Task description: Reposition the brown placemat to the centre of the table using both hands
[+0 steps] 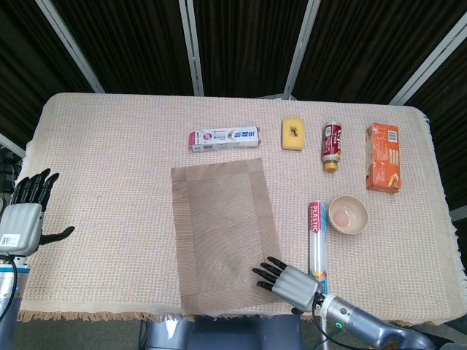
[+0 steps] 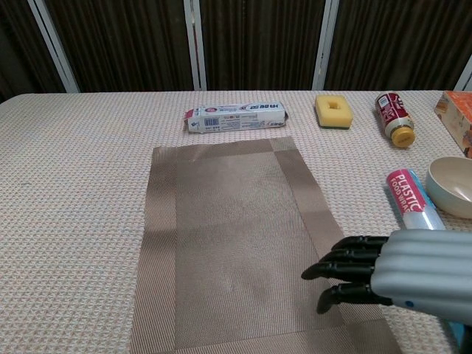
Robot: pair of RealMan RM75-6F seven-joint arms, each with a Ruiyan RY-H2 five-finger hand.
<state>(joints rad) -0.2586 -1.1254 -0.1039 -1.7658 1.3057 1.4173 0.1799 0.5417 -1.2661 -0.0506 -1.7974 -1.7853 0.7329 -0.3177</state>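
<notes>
The brown placemat (image 1: 225, 233) (image 2: 240, 243) lies flat, long side running away from me, near the table's front middle. My right hand (image 1: 289, 283) (image 2: 398, 275) hovers over the mat's near right corner, palm down, fingers stretched out toward the left, holding nothing. My left hand (image 1: 23, 219) is over the table's left edge, level with fingers apart and nothing in it; the chest view does not show it.
A toothpaste box (image 1: 225, 138) lies just behind the mat. A yellow sponge (image 1: 293, 134), a bottle (image 1: 333, 145) and an orange box (image 1: 383, 157) line the back right. A plastic wrap roll (image 1: 317, 244) and a bowl (image 1: 348, 215) sit right of the mat.
</notes>
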